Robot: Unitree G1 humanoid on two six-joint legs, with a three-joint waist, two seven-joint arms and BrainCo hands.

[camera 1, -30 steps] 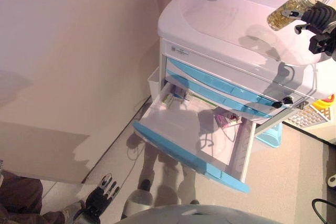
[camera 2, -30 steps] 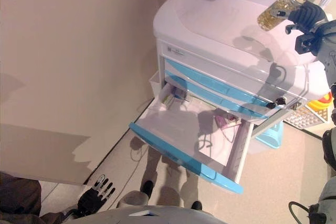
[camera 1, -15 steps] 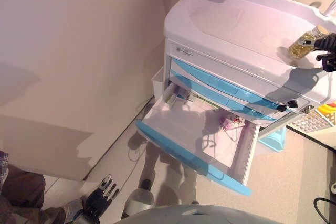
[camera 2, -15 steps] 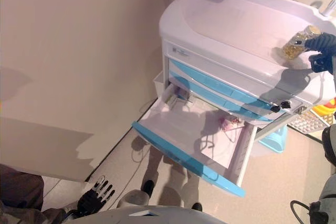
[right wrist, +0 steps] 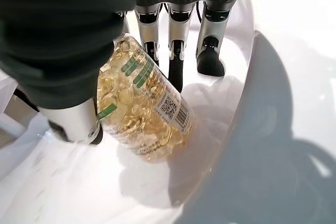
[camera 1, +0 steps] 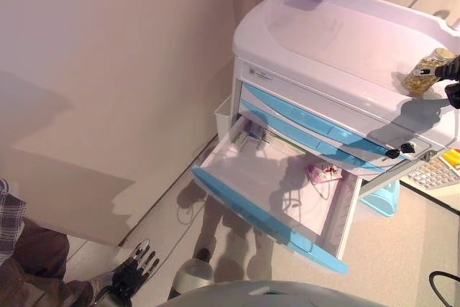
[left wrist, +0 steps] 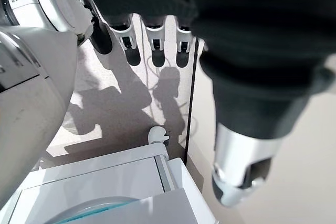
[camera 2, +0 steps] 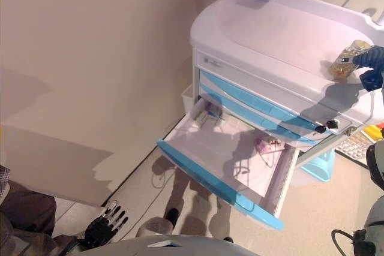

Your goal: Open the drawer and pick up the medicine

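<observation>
Gripping capsule bottle [right wrist: 142, 108] on cart top [camera 1: 338, 34], right robot hand [right wrist: 79, 77], wrist view only showing grip

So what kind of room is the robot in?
Probably a clinic or hospital room. There's a white cart with blue drawers, one drawer pulled open, and the right hand holds a pill bottle on top.

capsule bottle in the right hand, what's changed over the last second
The right hand has brought the bottle of yellow capsules down from above the cart, so its base now meets the white cart top; the fingers remain curled round it. The lowest drawer stays pulled open with a small pink packet inside. The left hand stays low and open.
</observation>
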